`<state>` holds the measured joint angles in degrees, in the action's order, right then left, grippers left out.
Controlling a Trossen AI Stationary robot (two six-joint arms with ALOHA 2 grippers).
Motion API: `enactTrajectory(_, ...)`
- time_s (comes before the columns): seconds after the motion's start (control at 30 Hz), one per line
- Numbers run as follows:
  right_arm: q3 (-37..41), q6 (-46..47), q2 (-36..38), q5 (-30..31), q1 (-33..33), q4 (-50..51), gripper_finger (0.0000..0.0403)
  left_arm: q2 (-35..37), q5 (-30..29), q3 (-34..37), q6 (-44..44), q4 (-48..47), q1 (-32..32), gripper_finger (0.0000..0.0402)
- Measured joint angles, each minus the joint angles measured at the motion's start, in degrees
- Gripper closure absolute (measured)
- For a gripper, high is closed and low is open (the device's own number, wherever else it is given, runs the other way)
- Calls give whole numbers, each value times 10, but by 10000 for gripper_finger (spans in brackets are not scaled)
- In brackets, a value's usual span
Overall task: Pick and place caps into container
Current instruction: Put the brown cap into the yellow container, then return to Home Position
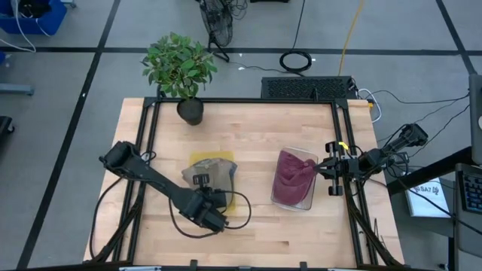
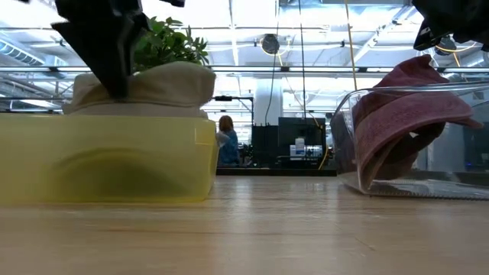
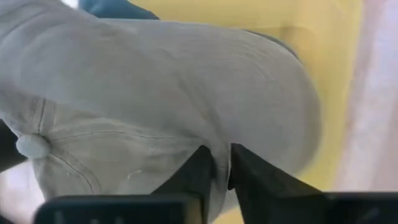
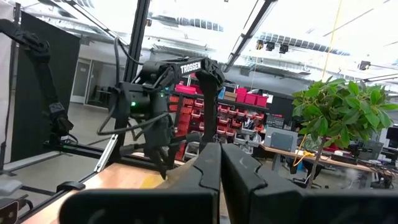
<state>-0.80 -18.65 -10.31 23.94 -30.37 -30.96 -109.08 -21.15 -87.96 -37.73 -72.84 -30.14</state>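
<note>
A khaki cap (image 1: 212, 170) lies on top of the pile in the yellow container (image 1: 239, 202); a blue-grey cap (image 3: 115, 7) shows under it. My left gripper (image 3: 222, 167) is on this khaki cap (image 2: 145, 84), slightly open and opening at its cloth. A maroon cap (image 1: 292, 179) sits in the clear container (image 1: 307, 202), with one corner (image 2: 419, 64) raised above the rim. My right gripper (image 1: 318, 167) hangs at that raised corner, fingers shut (image 4: 221, 155) and pointing level toward the table's left. The other caps are out of view. My left gripper is opening its two fingers at a ridge of the khaki cap's crown cloth (image 3: 219, 155), coming from above. The cap rests on the pile in the yellow container. My right gripper is beside the maroon cap's raised corner (image 1: 309, 162); I cannot tell whether it touches it.
A potted plant (image 1: 181, 68) stands at the table's far edge, left of centre. Bare wood (image 1: 263, 241) runs along the near side and between the two containers. A person (image 2: 227, 142) stands far off in the room behind.
</note>
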Motion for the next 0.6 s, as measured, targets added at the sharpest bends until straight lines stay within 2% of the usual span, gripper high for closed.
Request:
enactTrajectory(0.27, 0, 0, 0, 0, 0, 0, 403, 42, 24, -3, -6, -4, -4, 267)
enactTrajectory(0.47, 0, 0, 0, 0, 0, 0, 403, 89, 67, -8, -6, -11, -6, 240)
enactTrajectory(0.6, 0, -10, 0, 0, 0, 0, 403, 142, 3, -38, 39, -21, -35, 247)
